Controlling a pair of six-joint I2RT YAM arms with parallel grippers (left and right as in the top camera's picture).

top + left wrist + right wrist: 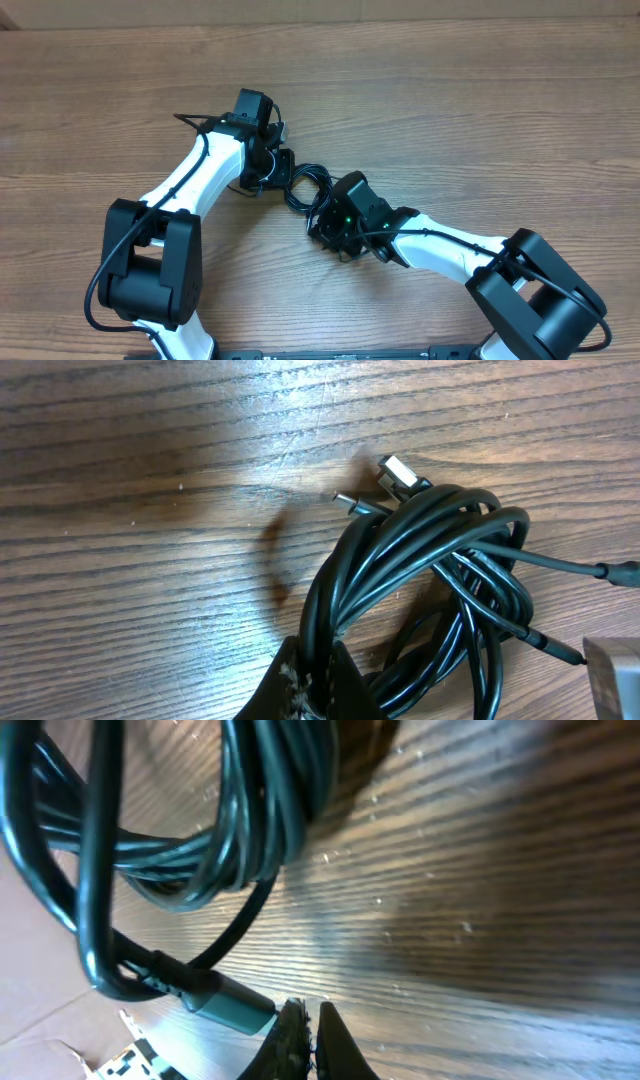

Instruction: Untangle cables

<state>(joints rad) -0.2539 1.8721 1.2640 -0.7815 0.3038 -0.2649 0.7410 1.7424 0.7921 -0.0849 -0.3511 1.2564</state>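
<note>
1. Cables (305,183) lie in a tight black coil at mid-counter (450,100), between your two arms, with no strand yet drawn free.
2. Left tool (312,685) has its tips together. Strands of the coil run straight into them, so it reads as pinched on the cables at the bundle's near edge.
3. Right tool (305,1040) also has its tips together, just beside a dark connector (232,1003) on a looser lead. You cannot tell from the wrist view whether it nips anything.
4. Opening the coil looks like the step in hand. Use the left as your anchor, low on the counter, and draw the right away slowly and sideways so the loops slide rather than cinch.
5. A silver-tipped plug (398,472) pokes out at the coil's far side. Work free ends like this back through the loops instead of hauling on the middle.
6. If the whole coil travels with one arm, stop and regrip a single strand.
</note>
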